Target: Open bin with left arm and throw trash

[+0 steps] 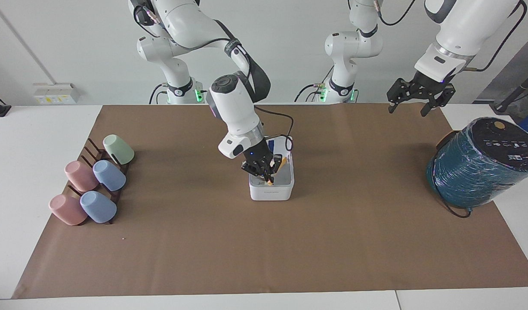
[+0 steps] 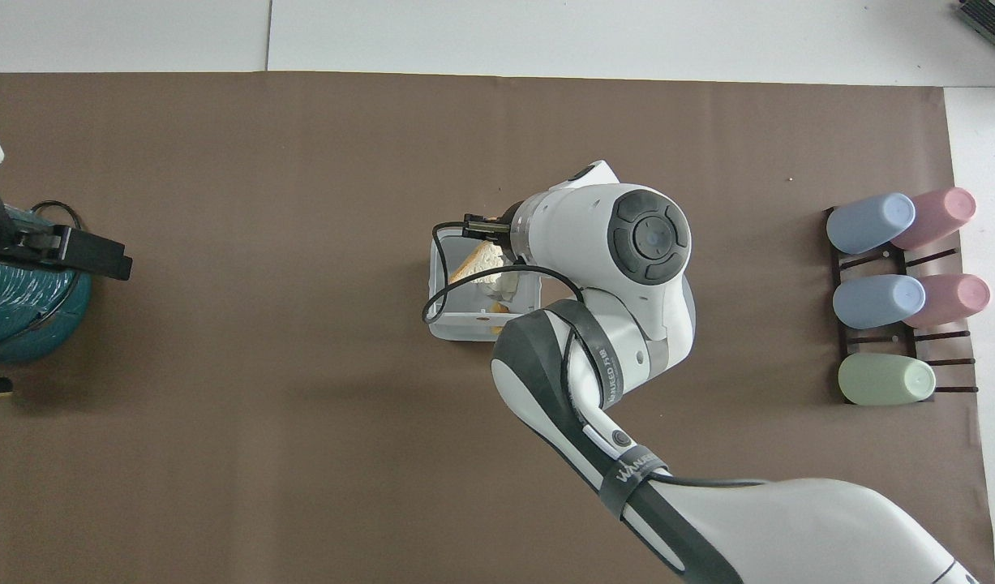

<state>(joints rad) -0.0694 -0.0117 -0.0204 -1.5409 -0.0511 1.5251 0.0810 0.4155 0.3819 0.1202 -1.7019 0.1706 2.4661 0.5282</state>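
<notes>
The white bin stands mid-table with its lid hinged up on the side nearer the robots. My right gripper is shut on the pale bread-like wedge and holds it tilted in the bin's open top; the wedge also shows in the overhead view. A white wad and a yellow lump lie inside the bin. My left gripper is open and empty, raised over the mat at the left arm's end, next to the teal cylinder.
A big teal cylinder with a black top stands upright at the left arm's end of the mat. Several pastel cups sit on a dark rack at the right arm's end. The right arm's cable hangs over the bin.
</notes>
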